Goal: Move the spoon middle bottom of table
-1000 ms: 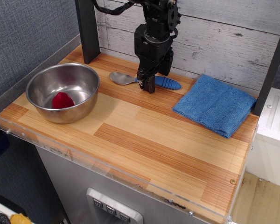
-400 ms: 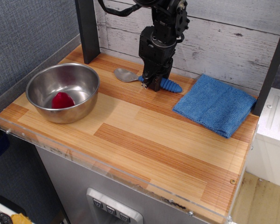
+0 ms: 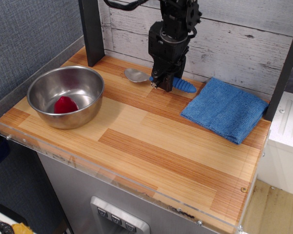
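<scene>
The black tool (image 3: pixel 160 84) is down at the far side of the wooden striped-plank surface (image 3: pixel 151 141), its fingers pinched in on the small spoon with the shiny silver bowl and thick ribbed blue handle (image 3: pixel 181 86), gripping near where handle meets bowl. The silver bowl pokes out to the left, the blue handle to the right, so the grip sits roughly mid-length, a sensible spot for carrying it level. Whether the spoon is resting on the planks or lifted just clear, I can't say; the fingertips blur into the handle (dark on dark blue, hard to read).

Spoon's up near the whitewashed plank back wall (image 3: pixel 234 34), far from the middle of the near edge where it's meant to go, so by my reading the carry is barely begun. That near stretch by the clear acrylic rim (image 3: pixel 136 183) looks free to receive it.

Moving outward: the folded blue terry cloth (image 3: pixel 224 109) lies just beside the handle tip, to the right. Well off to the left, the round stainless steel bowl (image 3: pixel 66 96) with a small red object (image 3: pixel 65 105) inside, its shape too unclear to name. The arm's upper part is cut off at the top edge.
</scene>
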You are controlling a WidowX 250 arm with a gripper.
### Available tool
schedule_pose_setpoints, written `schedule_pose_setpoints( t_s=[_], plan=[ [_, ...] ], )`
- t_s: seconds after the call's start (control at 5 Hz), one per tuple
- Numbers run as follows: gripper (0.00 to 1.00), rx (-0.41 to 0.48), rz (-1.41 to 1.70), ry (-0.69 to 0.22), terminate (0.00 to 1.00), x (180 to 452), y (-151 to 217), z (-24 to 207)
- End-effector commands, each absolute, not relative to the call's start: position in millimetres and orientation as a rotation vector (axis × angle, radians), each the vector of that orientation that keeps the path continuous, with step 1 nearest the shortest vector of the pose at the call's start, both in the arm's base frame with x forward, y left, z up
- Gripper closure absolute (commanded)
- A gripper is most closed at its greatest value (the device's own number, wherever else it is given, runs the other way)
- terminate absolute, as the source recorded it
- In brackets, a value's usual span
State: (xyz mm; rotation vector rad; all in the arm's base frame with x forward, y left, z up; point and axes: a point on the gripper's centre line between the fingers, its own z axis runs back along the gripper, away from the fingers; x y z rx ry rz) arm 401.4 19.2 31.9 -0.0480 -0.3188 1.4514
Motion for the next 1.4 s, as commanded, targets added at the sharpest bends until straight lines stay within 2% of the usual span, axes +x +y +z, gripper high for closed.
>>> schedule_pose_setpoints(
  t_s=[0.0,0.2,0.6,1.0,1.2],
  plan=[
    [1.0,-0.133,1.415,-0.451,0.0,407.6,14.7,96.8],
    [1.0,-0.158,1.368,-0.474,0.0,400.0,2.7,112.3],
    [1.0,-0.154,1.248,-0.476,0.0,354.5,-27.9,129.4],
    [1.0,-0.139,1.181,-0.461,0.0,311.8,-31.9,129.0],
    [1.0,-0.132,1.206,-0.445,0.0,291.0,-23.9,120.6]
  ],
)
